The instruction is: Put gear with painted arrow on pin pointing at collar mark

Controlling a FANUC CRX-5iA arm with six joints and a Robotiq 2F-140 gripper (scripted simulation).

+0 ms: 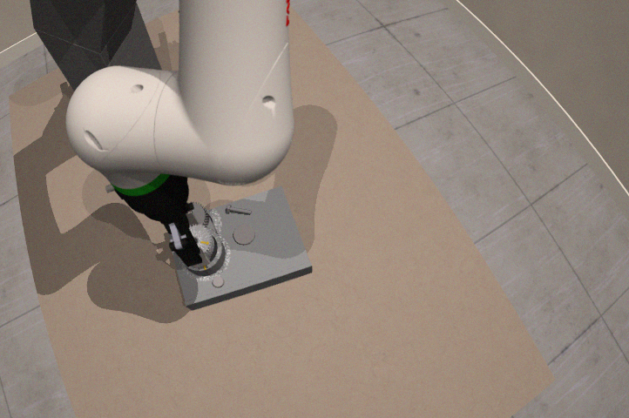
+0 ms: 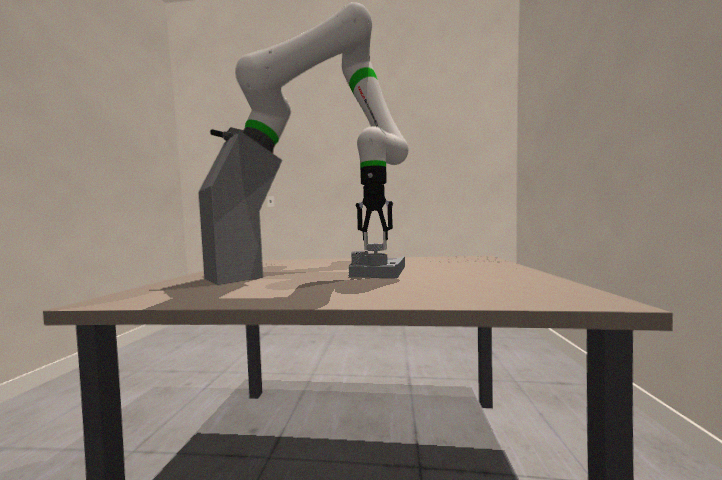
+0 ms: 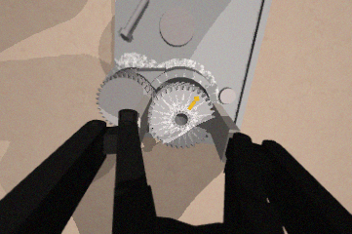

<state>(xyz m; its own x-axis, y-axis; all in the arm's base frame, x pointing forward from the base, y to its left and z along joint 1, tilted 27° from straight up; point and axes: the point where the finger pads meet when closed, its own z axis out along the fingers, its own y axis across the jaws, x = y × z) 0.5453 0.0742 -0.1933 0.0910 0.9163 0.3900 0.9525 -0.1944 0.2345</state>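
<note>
1. The hand (image 3: 180,138) is clenched on the loose gear (image 3: 181,115), one black finger (image 3: 129,146) on each side of its toothed rim.
2. The gear sits directly beyond the fingertips in the wrist view, over the timing case (image 1: 271,246). Its orange arrow (image 3: 193,102) points up and to the right in that view. The pin and the collar mark cannot be made out.
3. A second gear (image 3: 116,95) lies on the left-hand finger's side, its teeth close against the held gear.
4. Beyond the hand on the case lie a bolt (image 3: 134,19) and a round boss (image 3: 176,26).
5. The case's far edge (image 1: 248,290) is well apart from every bench (image 2: 486,294) edge; open bench surrounds it.
6. Red lettering on the forearm (image 2: 364,96) is too small to read.
</note>
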